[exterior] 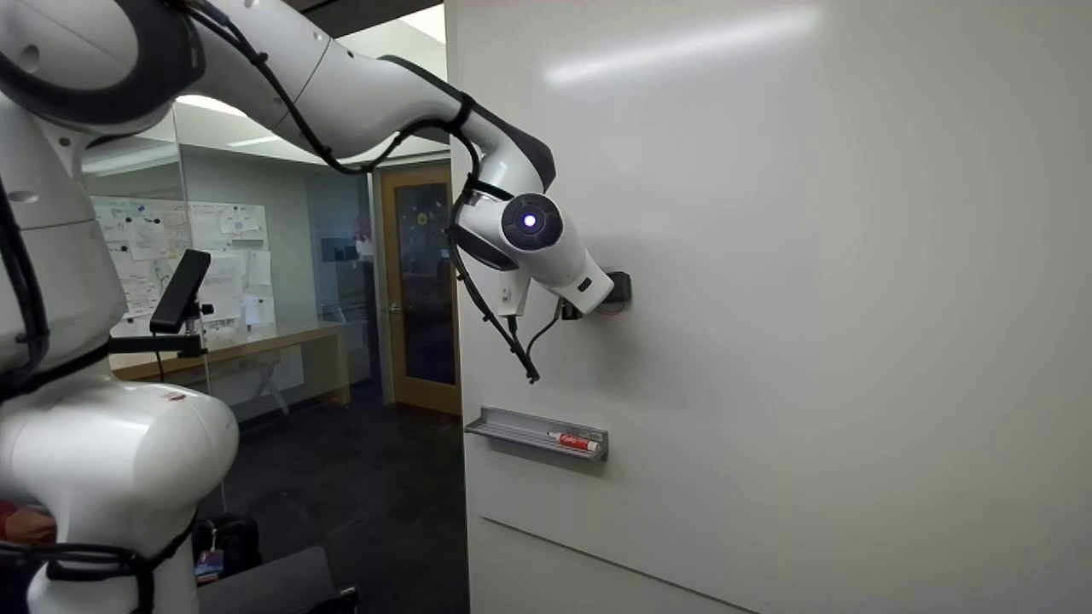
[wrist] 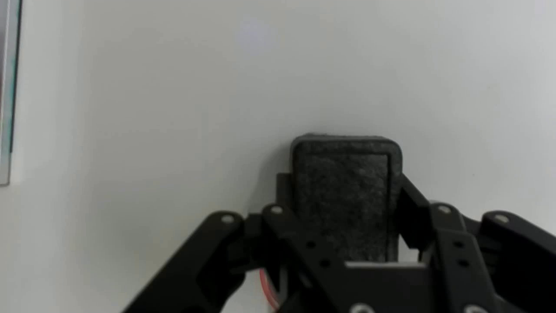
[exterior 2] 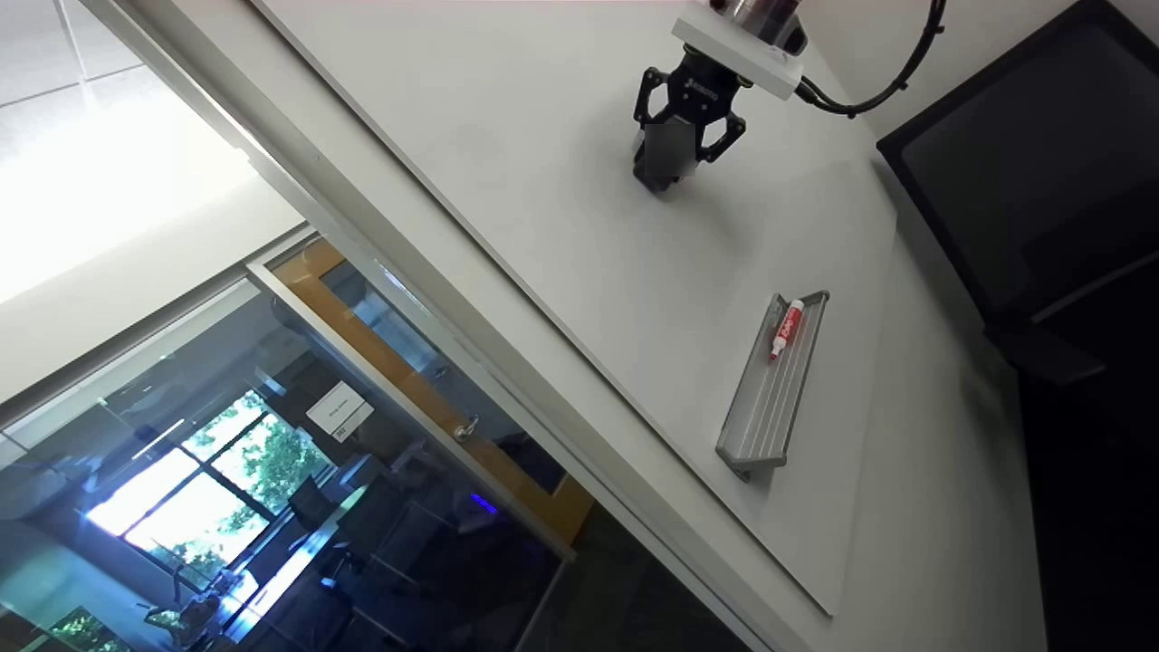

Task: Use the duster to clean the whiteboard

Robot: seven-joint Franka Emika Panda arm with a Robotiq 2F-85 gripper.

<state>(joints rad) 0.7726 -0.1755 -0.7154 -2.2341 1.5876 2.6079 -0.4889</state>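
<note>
Duster (wrist: 345, 187): between the jaws, clamped by its sides | long axis: seemingly up-down in wrist view, lower end hidden | whiteboard (exterior: 810, 341): straight ahead, contact unclear | wiping likely needs duster pressed flat

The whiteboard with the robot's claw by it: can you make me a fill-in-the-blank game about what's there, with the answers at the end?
1. The claw is ____ (holding or not touching) the duster.
2. The duster's colour is ____ (dark or pale).
3. The marker lying on the ledge is white and ____.
4. On the whiteboard, the ledge is ____ (higher or lower) than the claw.

Missing words: holding; dark; red; lower.
</note>
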